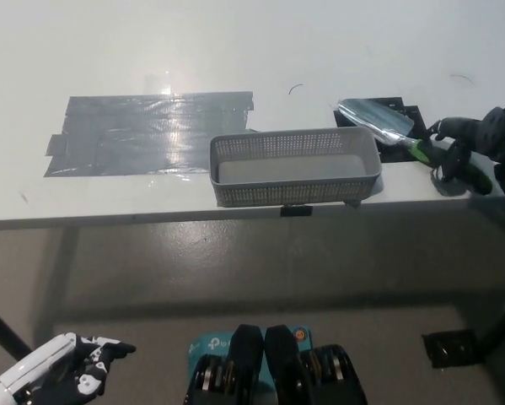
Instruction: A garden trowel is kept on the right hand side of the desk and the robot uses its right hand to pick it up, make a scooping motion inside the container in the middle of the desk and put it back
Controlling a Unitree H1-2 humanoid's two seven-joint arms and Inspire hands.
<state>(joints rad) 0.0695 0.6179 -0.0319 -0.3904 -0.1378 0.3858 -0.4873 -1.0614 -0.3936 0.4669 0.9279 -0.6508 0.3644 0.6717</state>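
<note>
Right hand (470,145) reaches for the trowel's handle, blade tilted just beside the container (294,193); left hand (65,368) rests low, loosely open.

- 3 o'clock, right hand (475,145): wrist and arm cut off by the picture's edge.
- garden trowel (377,120): handle partly hidden by the open right hand; blade and green neck show.
- black patch (414,110) under the blade: mostly covered.
- 7 o'clock, left hand (62,369): wrist cut off at the corner.
- small black item (296,210) at 6 o'clock of the basket (296,193): too small to identify.
</note>
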